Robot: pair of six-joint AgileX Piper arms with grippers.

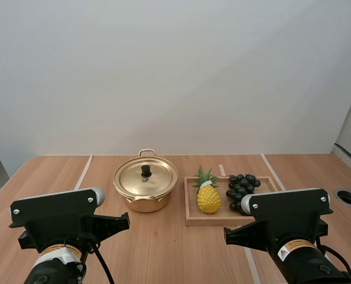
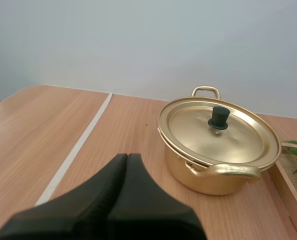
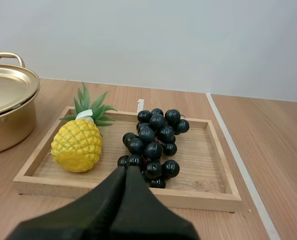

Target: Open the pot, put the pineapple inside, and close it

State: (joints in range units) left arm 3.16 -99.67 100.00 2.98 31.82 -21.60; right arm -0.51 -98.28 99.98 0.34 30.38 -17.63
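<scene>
A gold pot [image 1: 145, 188] stands mid-table with its lid [image 1: 146, 177] on, a black knob [image 1: 146, 170] at the lid's centre. To its right a yellow pineapple [image 1: 208, 193] with green leaves lies in a wooden tray [image 1: 191, 219]. My left gripper [image 2: 127, 159] is shut on nothing, its fingers together as one dark wedge, short of the pot [image 2: 218, 150] and lid knob [image 2: 219, 117]. My right gripper [image 3: 126, 171] is likewise shut, hanging just before the tray's front rim [image 3: 128, 192], between the pineapple [image 3: 78, 145] and the grapes.
A bunch of dark grapes [image 1: 241, 187] [image 3: 152, 145] lies in the tray to the right of the pineapple. Pale strips [image 1: 83, 172] cross the wooden table. A round hole [image 1: 348, 197] sits at the table's right edge. Both grippers and wrists show at the near edge.
</scene>
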